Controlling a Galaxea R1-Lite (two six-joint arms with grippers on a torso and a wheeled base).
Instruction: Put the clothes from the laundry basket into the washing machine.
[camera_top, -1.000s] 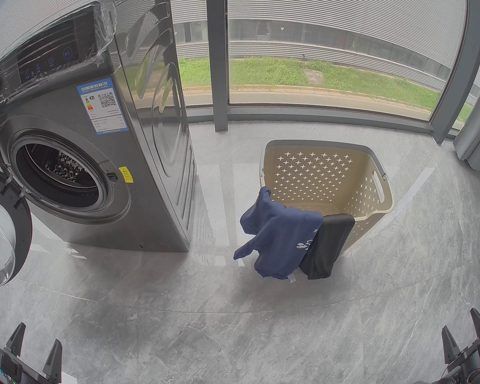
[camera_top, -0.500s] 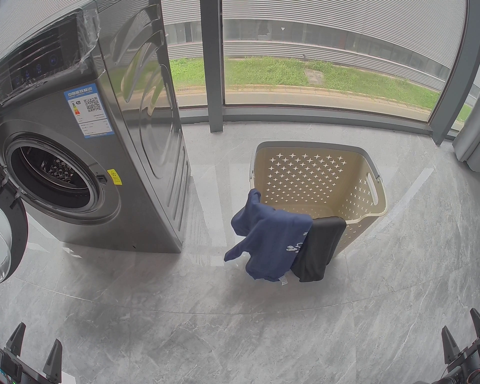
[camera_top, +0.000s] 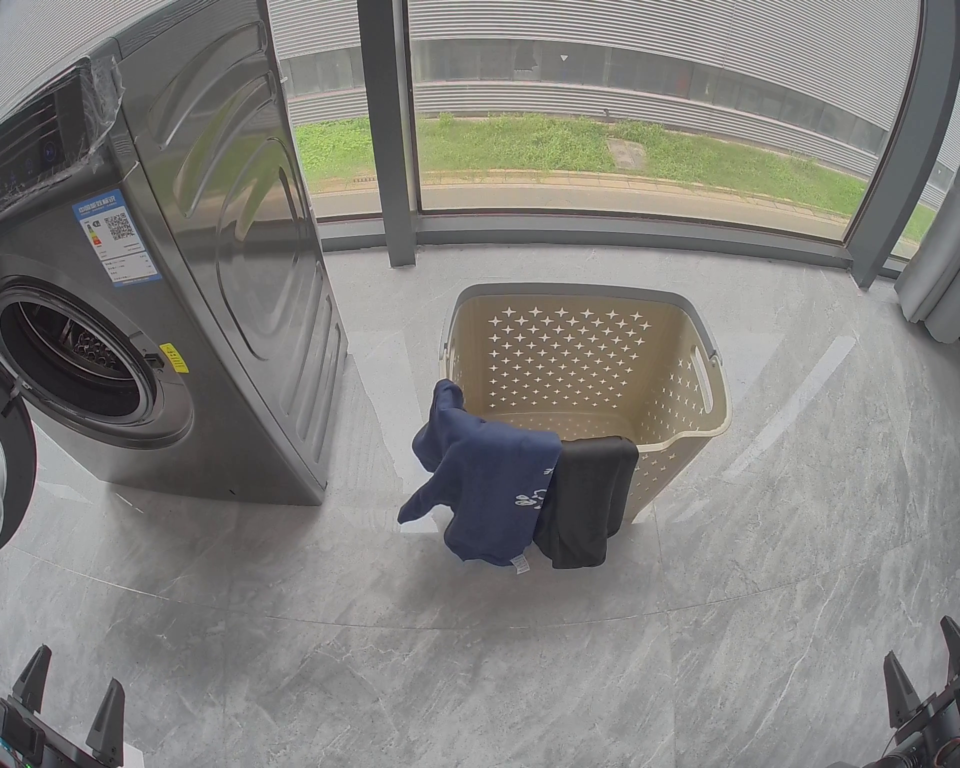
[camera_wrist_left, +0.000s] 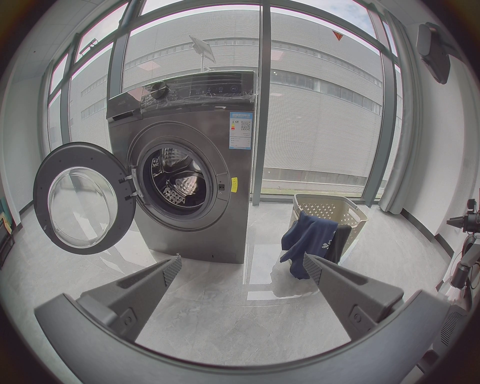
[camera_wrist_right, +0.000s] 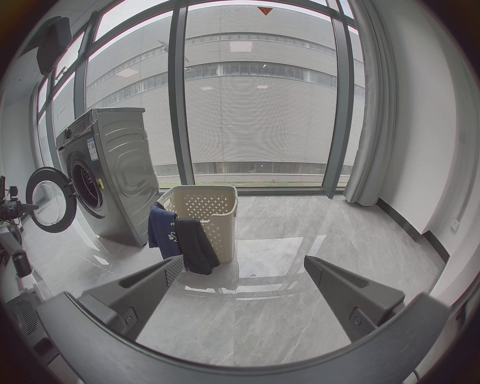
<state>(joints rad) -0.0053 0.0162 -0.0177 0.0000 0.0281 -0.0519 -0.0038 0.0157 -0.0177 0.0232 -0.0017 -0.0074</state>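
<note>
A beige laundry basket stands on the floor ahead. A blue garment and a black garment hang over its near rim. The grey washing machine stands at the left with its round door swung open and the drum dark. My left gripper and right gripper are open, low and well short of the basket, holding nothing.
Tall windows and a grey pillar run behind the basket. A curtain hangs at the far right. Grey tiled floor spreads between me and the basket.
The near things in the head picture have shifted left, so the camera has moved sideways to the right; basket and washer stay put. Both grippers keep their places at the bottom corners.
</note>
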